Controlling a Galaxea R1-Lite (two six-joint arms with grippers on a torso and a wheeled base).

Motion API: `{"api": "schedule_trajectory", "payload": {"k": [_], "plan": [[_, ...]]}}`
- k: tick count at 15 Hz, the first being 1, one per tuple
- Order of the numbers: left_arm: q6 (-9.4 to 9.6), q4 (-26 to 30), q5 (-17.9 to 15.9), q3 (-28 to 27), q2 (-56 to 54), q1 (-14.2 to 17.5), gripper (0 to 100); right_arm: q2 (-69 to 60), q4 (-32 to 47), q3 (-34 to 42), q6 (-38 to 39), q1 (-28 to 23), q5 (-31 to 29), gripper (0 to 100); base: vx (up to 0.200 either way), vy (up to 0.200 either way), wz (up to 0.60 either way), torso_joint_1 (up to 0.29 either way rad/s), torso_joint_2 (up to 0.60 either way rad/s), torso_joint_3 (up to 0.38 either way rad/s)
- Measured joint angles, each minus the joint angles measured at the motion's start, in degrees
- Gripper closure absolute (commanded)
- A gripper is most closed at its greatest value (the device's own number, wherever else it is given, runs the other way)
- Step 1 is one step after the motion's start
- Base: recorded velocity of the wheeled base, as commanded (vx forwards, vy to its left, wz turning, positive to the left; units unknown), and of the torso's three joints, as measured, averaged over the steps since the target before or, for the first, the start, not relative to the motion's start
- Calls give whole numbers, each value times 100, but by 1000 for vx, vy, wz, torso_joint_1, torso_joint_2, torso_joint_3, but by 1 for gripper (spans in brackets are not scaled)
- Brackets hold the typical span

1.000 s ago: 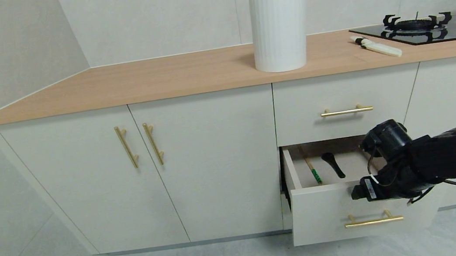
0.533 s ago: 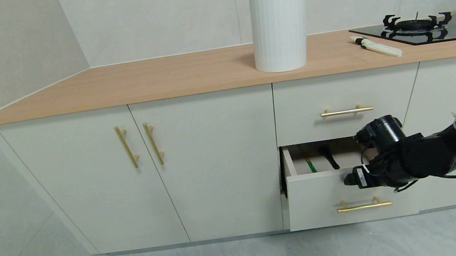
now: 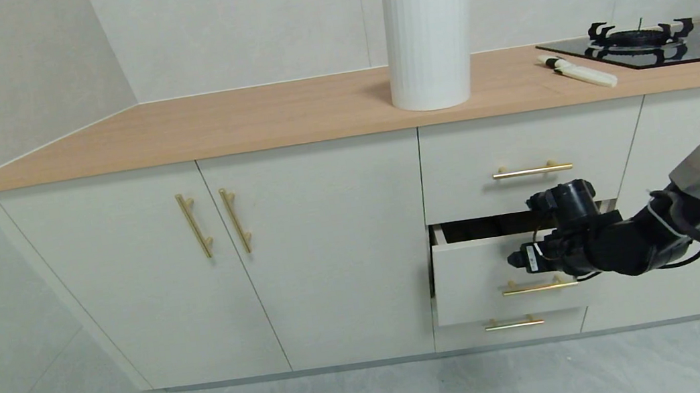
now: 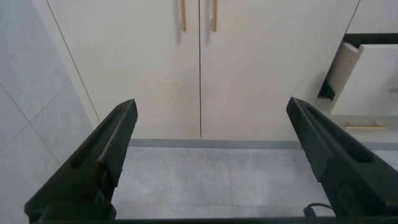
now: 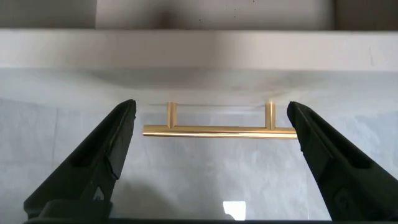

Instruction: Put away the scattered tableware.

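One drawer (image 3: 468, 275) stands barely ajar, its inside too dark to tell the contents. At its front, just above the gold handle (image 3: 540, 287), the right end effector (image 3: 519, 260) is spread open, gripping nothing. The left end effector (image 4: 211, 158), also open, faces the cupboard doors (image 4: 199, 62) beside the drawer. On the worktop (image 3: 245, 119) above the drawer stands a white ribbed container (image 3: 430, 44), with a pale knife (image 3: 577, 72) lying further right.

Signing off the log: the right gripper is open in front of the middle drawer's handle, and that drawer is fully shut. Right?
Not fully shut: the head view shows the drawer standing slightly out, a dark gap above its front. The rest holds: the right gripper is open in front of its handle, per the right wrist view.
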Motion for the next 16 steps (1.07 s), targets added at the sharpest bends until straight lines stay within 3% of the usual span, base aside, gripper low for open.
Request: {"api": "schedule_trajectory", "payload": {"k": [9,16], "plan": [[0,0,0,-2,0,0,0,946,-1590,-280,-11,-138,-245,0,0,0,0,0,0,0],[0,0,0,0,0,0,0,1395,-1762,-733,15,-273,-530,0,0,0,0,0,0,0]]}}
